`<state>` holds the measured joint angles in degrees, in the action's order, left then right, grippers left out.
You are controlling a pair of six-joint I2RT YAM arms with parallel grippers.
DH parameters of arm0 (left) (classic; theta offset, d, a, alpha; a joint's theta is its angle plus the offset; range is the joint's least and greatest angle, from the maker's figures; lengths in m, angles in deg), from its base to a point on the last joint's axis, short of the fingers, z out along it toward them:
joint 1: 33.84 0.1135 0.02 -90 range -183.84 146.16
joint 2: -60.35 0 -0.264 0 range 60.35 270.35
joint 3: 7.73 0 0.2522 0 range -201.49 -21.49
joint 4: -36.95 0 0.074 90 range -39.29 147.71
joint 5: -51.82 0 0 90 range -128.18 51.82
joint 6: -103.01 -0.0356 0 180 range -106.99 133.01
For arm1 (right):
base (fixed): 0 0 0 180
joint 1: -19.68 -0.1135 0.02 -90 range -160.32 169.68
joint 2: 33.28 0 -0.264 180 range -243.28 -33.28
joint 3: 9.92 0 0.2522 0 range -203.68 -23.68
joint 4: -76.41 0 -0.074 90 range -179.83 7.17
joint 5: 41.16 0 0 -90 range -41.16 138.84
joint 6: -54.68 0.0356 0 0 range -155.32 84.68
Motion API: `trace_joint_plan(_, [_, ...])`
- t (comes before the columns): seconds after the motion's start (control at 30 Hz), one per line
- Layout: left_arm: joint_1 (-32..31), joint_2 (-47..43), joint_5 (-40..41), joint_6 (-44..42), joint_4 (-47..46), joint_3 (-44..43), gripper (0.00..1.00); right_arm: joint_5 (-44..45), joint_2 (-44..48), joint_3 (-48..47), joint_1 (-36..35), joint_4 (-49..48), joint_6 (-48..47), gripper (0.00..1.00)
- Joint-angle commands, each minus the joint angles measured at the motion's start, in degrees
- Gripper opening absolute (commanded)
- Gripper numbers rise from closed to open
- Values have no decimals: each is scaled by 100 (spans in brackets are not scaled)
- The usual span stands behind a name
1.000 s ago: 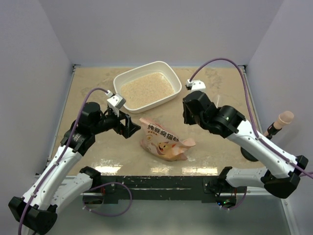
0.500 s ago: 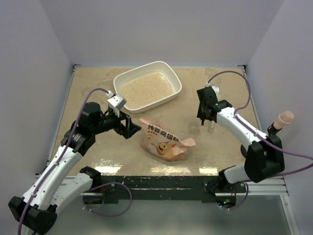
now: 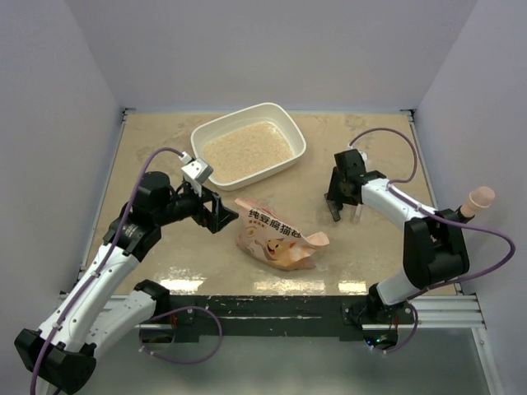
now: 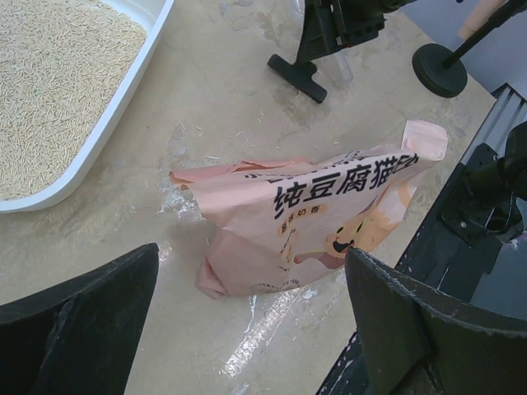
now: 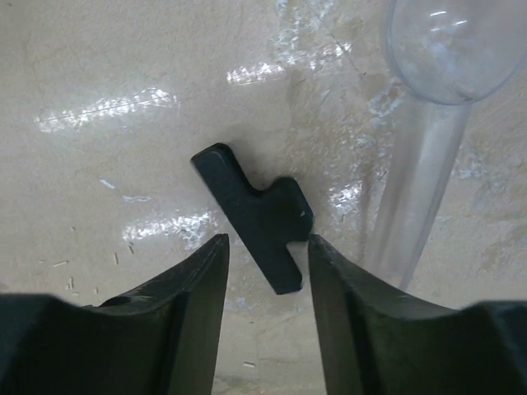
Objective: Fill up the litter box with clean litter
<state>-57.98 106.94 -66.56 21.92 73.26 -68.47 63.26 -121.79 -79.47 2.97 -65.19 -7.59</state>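
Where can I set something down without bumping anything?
Bare table left of the litter box, and the far right corner beyond it. Crowded mid-table: bag, black clip, clear scoop by the right fingers.

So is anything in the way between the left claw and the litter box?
Nothing visible. Only bare table lies between the open left gripper and the near rim of the litter box. The pink bag lies beside that path, not in it.
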Motion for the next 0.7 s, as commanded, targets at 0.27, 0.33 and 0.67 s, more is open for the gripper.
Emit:
trace_joint_plan(0.27, [-20,403,490,207,328,-697,100,-1377,1782,-1101,1,902,-558,64])
trace_joint_plan(0.33, [-20,700,980,479,820,-995,100,-2174,2003,-969,1,937,-593,66])
trace_joint_plan(0.67, [726,1721,-657,1174,674,-1235,100,-3753,2812,15,1,700,-523,70])
